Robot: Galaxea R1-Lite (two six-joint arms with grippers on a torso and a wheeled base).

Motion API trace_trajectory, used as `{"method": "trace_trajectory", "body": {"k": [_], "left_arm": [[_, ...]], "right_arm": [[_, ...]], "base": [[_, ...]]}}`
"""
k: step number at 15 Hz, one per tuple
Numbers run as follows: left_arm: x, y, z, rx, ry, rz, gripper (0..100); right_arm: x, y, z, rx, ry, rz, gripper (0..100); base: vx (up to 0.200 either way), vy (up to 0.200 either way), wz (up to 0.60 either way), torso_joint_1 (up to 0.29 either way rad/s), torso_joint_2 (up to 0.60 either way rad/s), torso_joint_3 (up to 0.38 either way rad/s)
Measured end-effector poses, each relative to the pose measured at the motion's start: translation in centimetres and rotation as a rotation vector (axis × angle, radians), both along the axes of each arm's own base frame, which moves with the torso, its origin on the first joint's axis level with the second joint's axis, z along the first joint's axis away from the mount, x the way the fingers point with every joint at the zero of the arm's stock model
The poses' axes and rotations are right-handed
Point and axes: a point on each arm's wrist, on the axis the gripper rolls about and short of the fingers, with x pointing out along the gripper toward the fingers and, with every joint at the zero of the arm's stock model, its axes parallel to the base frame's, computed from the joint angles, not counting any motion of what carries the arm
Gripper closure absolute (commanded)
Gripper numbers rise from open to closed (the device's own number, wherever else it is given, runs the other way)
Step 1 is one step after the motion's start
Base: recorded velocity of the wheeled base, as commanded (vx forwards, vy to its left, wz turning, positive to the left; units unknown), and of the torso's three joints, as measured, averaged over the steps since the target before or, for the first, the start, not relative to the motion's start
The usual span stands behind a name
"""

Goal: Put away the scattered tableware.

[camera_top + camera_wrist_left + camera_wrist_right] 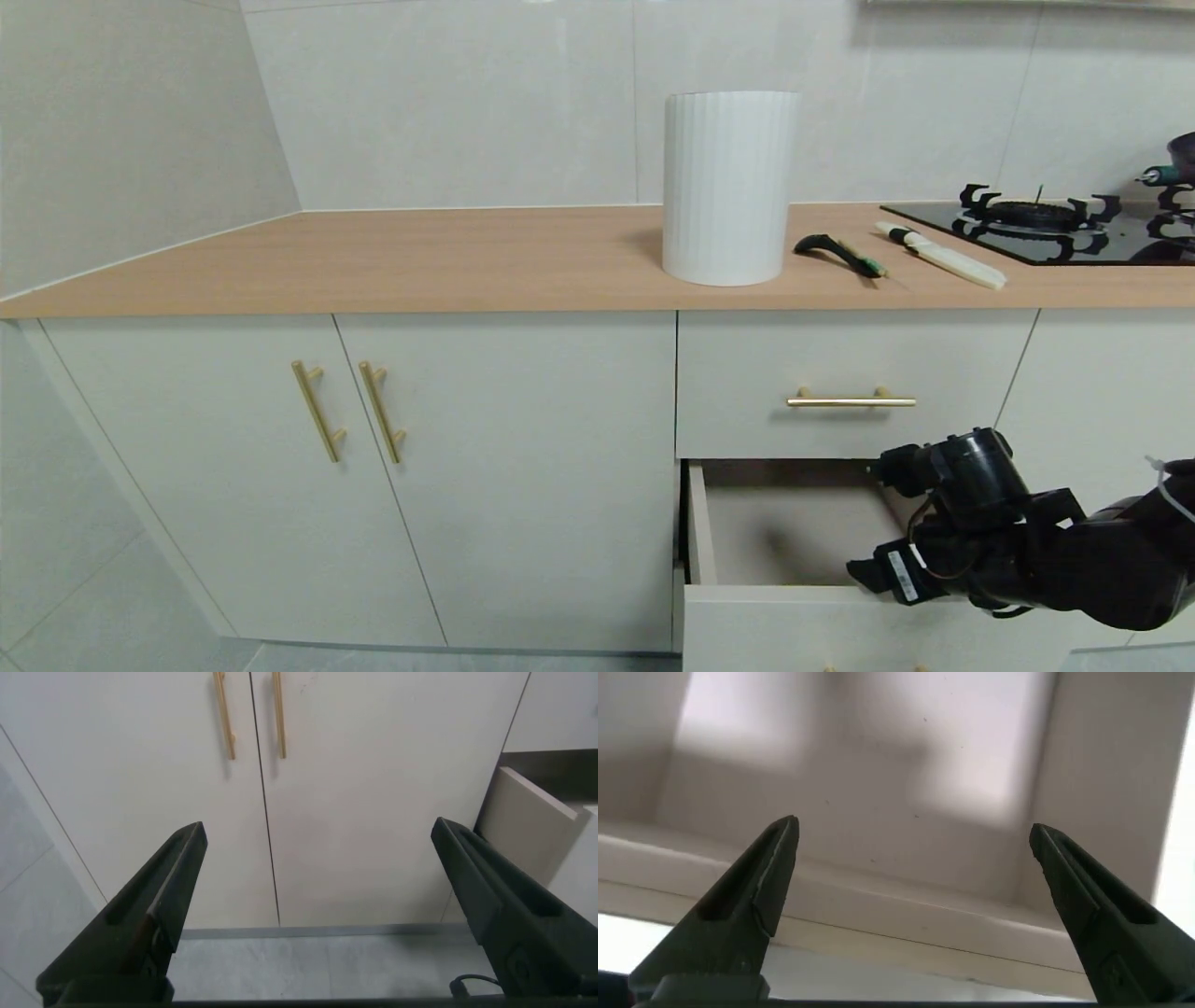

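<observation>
The two loose pieces of tableware lie on the wooden countertop (420, 261) between the white ribbed container (726, 187) and the gas hob (1036, 224). The pale knife (941, 255) lies on a diagonal, its banded handle end toward the back wall and its blade toward the front edge and the robot's right. Just beside it, apart from it, the black-handled utensil (837, 251) lies on a similar slant, curved black end nearer the container and green tip toward the front. Pale tiles back the counter. Below it, the upper drawer (850, 401) is shut and the lower drawer (700, 523) is pulled out. The right arm comes in low from the right, its wrist over the drawer front. The right gripper (910, 831) faces into the drawer, jaws spread wide and holding nothing. The left gripper (318, 831) sits low facing the double cabinet doors (262, 784), equally wide and bare.
</observation>
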Motion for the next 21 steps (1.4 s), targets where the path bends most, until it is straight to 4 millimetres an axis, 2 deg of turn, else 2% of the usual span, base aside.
{"method": "trace_trajectory", "body": {"k": [4,6,8,13,16,21], "left_arm": [[0.0,0.0,0.0,0.000,0.000,0.000,0],[0.0,0.0,0.0,0.000,0.000,0.000,0],[0.0,0.0,0.0,0.000,0.000,0.000,0],[0.0,0.0,0.0,0.000,0.000,0.000,0],[0.0,0.0,0.0,0.000,0.000,0.000,0],[0.0,0.0,0.0,0.000,0.000,0.000,0]], "right_arm": [[-2.5,-0.2,0.7,-0.087,0.130,0.090,0],[-3.1,-0.2,1.2,-0.109,0.147,0.122,0],[-4.6,-0.4,1.3,-0.174,0.241,0.192,0],[-7.3,0.0,1.8,-0.232,0.294,0.314,0],[-7.2,0.3,2.3,-0.218,0.260,0.313,0],[-4.3,1.6,5.1,0.039,0.096,0.036,0]], "base": [[0.000,0.000,0.00,0.000,0.00,0.000],[0.000,0.000,0.00,0.000,0.00,0.000],[0.000,0.000,0.00,0.000,0.00,0.000],[0.000,0.000,0.00,0.000,0.00,0.000],[0.000,0.000,0.00,0.000,0.00,0.000],[0.000,0.000,0.00,0.000,0.00,0.000]]}}
